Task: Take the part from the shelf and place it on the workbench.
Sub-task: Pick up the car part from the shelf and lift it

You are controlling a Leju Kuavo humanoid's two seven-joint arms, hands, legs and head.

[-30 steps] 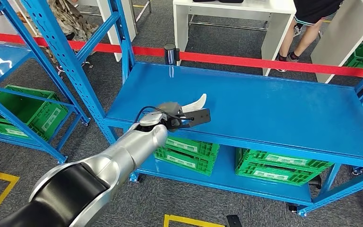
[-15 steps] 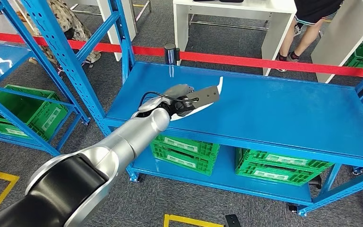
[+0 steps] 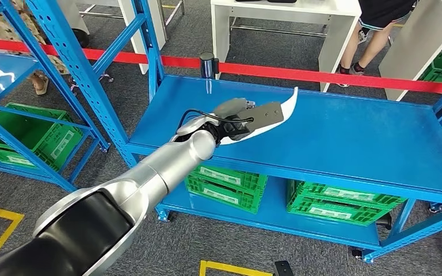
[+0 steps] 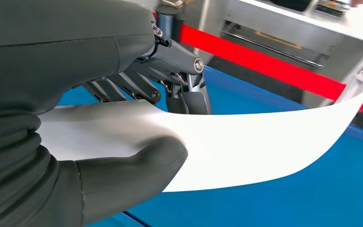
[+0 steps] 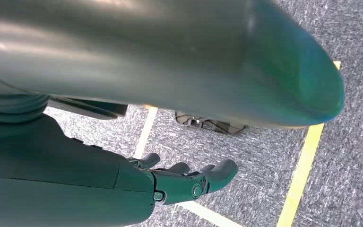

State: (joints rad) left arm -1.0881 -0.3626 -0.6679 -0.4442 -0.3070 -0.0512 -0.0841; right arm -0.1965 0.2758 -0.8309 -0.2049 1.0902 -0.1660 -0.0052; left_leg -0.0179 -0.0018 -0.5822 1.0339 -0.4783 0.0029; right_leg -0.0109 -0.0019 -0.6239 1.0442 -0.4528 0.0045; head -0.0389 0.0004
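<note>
My left hand (image 3: 237, 118) grips a curved white plastic part (image 3: 282, 112) and holds it above the blue workbench (image 3: 345, 138), over its left half. The part's pointed tip rises up and away from me. In the left wrist view the thumb (image 4: 137, 175) presses on one face of the white part (image 4: 246, 146) while the darker fingers (image 4: 179, 75) close on its other face. My right hand (image 5: 189, 182) hangs over the grey floor with its fingers loosely apart and nothing in them.
The tall blue shelf (image 3: 75, 63) stands at the left with a green crate (image 3: 31, 135) under it. Green crates (image 3: 345, 201) sit on the workbench's lower deck. A red barrier tape (image 3: 334, 76) runs behind the bench. A person's legs (image 3: 368, 46) stand beyond it.
My left arm has reached forward and to the right over the workbench, carrying the white part farther in and higher; its tip now points up more.
</note>
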